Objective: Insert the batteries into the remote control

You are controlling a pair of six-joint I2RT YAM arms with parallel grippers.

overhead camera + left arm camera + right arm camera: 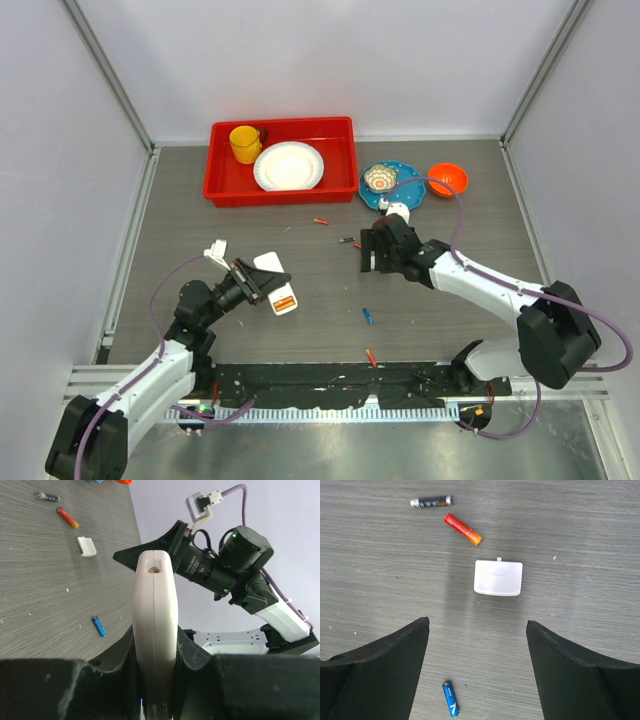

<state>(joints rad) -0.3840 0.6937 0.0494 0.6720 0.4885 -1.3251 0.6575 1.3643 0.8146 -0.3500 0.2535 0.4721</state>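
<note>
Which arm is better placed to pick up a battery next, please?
Right, probably. The right claw is open and hovers above the red battery, dark battery and blue battery lying loose on the table, while the left claw is shut on the remote control.

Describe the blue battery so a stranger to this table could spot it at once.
From the red tray at the table's far side, come toward the arms, past the middle. There lies the blue battery, alone on grey wood; the other batteries are red-orange or dark.
</note>
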